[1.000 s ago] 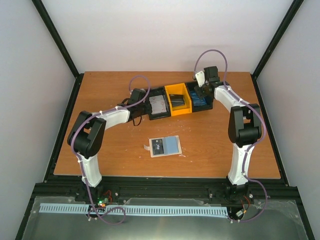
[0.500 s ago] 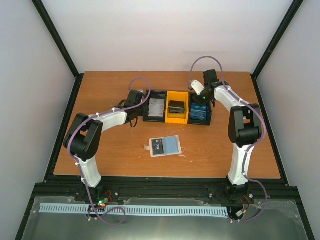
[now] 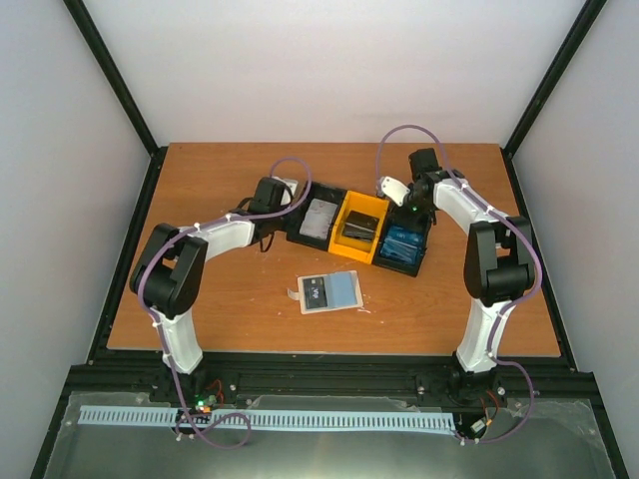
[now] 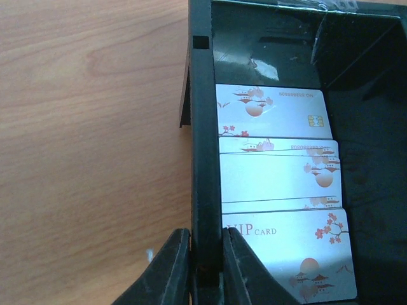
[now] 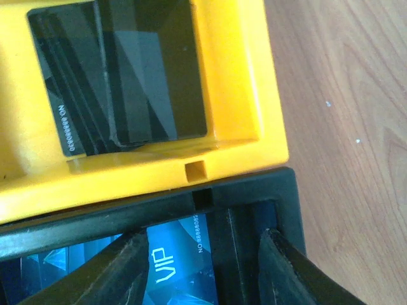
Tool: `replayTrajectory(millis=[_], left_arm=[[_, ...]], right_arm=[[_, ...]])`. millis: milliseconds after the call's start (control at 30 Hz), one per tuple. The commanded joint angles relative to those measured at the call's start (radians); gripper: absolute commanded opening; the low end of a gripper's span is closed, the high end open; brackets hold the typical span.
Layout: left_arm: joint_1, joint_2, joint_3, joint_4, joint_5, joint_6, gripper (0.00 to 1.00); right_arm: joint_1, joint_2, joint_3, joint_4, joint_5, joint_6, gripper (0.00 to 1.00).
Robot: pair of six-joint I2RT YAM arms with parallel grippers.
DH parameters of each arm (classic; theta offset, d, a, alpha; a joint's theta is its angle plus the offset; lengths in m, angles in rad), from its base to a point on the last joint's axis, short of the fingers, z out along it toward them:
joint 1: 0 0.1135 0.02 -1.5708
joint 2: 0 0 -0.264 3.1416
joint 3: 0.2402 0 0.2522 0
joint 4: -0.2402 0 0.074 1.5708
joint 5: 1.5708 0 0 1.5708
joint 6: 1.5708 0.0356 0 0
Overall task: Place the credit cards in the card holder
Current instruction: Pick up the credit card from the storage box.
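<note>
Looking down from the top camera, a black-and-yellow tray [image 3: 365, 200] sits skewed on the wooden table [image 3: 200, 180]. Its three compartments hold grey-white cards [image 3: 319, 217], dark cards [image 3: 359, 230] and blue cards [image 3: 402, 244]. The left gripper [image 3: 288, 203] is at the tray's left end and the right gripper [image 3: 409, 206] is at the far side of the blue compartment. The card holder [image 3: 329, 291] lies flat on the table nearer the arm bases, well apart from the tray and both grippers, with a dark patch and a pale blue patch on its face.

From the left wrist camera, the two black fingers [image 4: 172, 273] press against either side of the tray's black outer wall, clamped on it. Just beside that wall the silver-white cards overlap in a row, printed with red blossoms; the nearest reads "VIP CARD".

From the right wrist camera, the fingers [image 5: 121, 270] stand spread above the blue compartment's corner, with no wall rim between them, so nothing is gripped. One finger hangs over the blue cards; the dark cards lie in the yellow compartment beyond.
</note>
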Motion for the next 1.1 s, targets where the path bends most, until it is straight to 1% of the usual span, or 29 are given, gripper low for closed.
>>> replayTrajectory(millis=[0,67,133,233,300,333,533,633,767,867,1067], left_arm=[[-0.002,0.049,0.081,-0.002,0.107,0.09,0.07],[-0.002,0.058,0.085,0.003,0.109,0.087,0.08],[-0.002,0.065,0.085,0.003,0.102,0.086,0.08],[-0.003,0.074,0.094,-0.004,0.087,0.084,0.08],[-0.002,0.075,0.102,-0.006,0.086,0.082,0.08],[-0.002,0.077,0.104,-0.007,0.086,0.082,0.08],[-0.001,0.088,0.115,-0.017,0.082,0.08,0.08],[0.001,0.091,0.119,-0.018,0.079,0.077,0.09],[0.003,0.091,0.121,-0.014,0.091,0.073,0.09],[0.003,0.093,0.119,-0.012,0.097,0.071,0.1],[0.004,0.095,0.12,-0.013,0.099,0.071,0.11]], right_arm=[[0.001,0.008,0.027,-0.068,-0.041,-0.036,0.51],[0.001,-0.006,0.002,-0.071,-0.063,-0.036,0.52],[-0.001,-0.02,-0.022,-0.073,-0.07,-0.042,0.49],[-0.004,-0.018,-0.033,-0.093,-0.059,-0.045,0.34],[-0.005,-0.009,-0.03,-0.105,-0.045,-0.038,0.28],[-0.005,-0.008,-0.031,-0.11,-0.039,-0.033,0.28],[-0.007,-0.025,-0.043,-0.12,-0.011,0.007,0.4],[-0.007,-0.067,-0.064,-0.106,-0.036,0.033,0.4],[-0.007,-0.134,-0.13,-0.062,-0.072,0.039,0.37],[-0.007,-0.127,-0.145,-0.088,-0.071,0.04,0.37],[-0.005,-0.116,-0.186,-0.083,-0.034,0.075,0.42]])
